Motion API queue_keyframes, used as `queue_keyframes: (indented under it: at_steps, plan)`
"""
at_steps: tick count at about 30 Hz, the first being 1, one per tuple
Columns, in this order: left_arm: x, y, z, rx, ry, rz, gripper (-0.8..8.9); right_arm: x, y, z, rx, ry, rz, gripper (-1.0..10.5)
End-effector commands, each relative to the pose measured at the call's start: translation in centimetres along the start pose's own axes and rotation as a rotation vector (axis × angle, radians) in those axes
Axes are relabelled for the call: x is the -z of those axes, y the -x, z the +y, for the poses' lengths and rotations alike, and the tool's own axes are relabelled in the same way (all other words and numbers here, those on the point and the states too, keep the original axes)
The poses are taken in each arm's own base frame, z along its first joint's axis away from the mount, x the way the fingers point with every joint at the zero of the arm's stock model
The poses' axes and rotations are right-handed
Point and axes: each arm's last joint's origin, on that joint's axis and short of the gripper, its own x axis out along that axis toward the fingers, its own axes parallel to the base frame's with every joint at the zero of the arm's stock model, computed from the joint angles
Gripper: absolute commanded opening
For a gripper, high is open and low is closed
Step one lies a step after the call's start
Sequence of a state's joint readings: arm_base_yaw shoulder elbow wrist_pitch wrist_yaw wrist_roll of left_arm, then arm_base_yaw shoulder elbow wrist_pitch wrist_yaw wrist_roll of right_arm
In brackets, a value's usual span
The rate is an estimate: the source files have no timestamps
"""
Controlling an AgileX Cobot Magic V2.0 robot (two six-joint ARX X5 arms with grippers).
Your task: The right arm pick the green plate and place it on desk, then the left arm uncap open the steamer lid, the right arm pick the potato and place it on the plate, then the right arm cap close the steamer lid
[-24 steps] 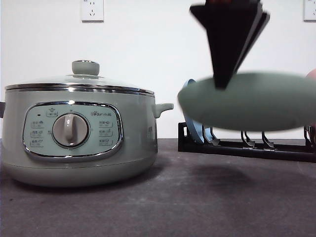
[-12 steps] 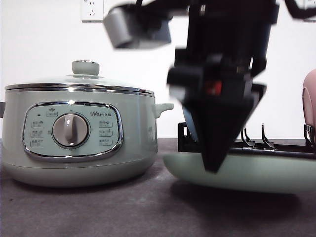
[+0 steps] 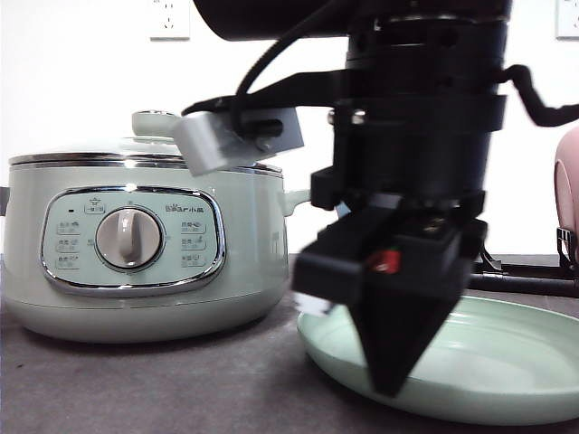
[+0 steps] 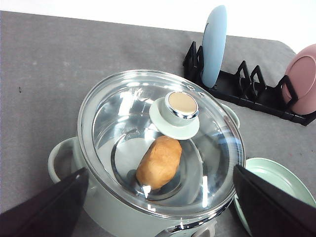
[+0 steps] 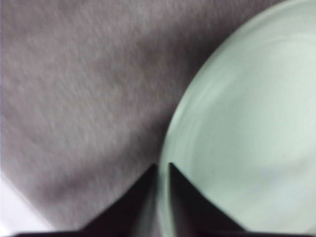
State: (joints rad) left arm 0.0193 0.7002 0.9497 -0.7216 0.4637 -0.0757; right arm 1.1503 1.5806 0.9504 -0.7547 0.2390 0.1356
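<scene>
**Green plate set down beside the steamer, right gripper on its rim**

The right gripper (image 3: pixel 391 380) reaches down from above, large and dark, at the near left rim of the green plate (image 3: pixel 507 362). In the right wrist view, its two black jaws stand nearly together with the plate's rim (image 5: pixel 165 163) pinched between them. The plate lies flat on the grey counter (image 3: pixel 163 389), just to the right of the pale green steamer (image 3: pixel 136 262).

The steamer is covered by its glass lid (image 4: pixel 123 113), which has a pale green knob (image 4: pixel 177 111). Through the glass, the orange-brown potato (image 4: pixel 159 162) lies inside.

The left gripper (image 4: pixel 158 217) hangs above the steamer. Its jaws are spread wide apart, one on each side of the pot, and hold nothing.

Behind the plate, a black rack (image 4: pixel 247 89) stands on the counter. A blue plate (image 4: pixel 214 47) stands upright in it, and a pink plate (image 4: pixel 302 79) sits at its far end.
</scene>
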Motion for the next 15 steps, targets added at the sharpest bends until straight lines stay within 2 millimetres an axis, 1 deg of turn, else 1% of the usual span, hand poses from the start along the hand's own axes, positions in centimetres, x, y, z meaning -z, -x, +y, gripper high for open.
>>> queue_keyframes:
  at_steps: [1,5,8,10,12,13,15]
  plan:
    - [-0.6,0.3,-0.2,0.007,-0.024,-0.024,4.69,-0.5,0.0,0.5,-0.005,-0.009,-0.026,2.8]
    - [-0.6,0.3,-0.2,0.007,-0.024,-0.023,4.69,-0.5,0.0,0.5,-0.005,-0.010,-0.030,2.9]
    - [-0.6,0.3,-0.2,0.007,-0.024,-0.024,4.69,-0.6,0.7,0.3,-0.008,-0.015,-0.056,2.9]
    - [-0.6,0.3,-0.2,0.007,-0.024,-0.024,4.69,-0.8,1.9,0.0,-0.013,-0.025,-0.095,2.9]
    - [-0.6,0.3,-0.2,0.007,-0.024,-0.023,4.69,-1.0,3.5,-0.5,-0.022,-0.039,-0.154,2.9]
    - [-0.6,0.3,-0.2,0.007,-0.024,-0.023,4.69,-1.1,4.7,-0.9,-0.029,-0.052,-0.196,2.9]
    - [-0.6,0.3,-0.2,0.007,-0.024,-0.023,4.69,-1.3,6.3,-1.7,-0.039,-0.072,-0.257,2.9]
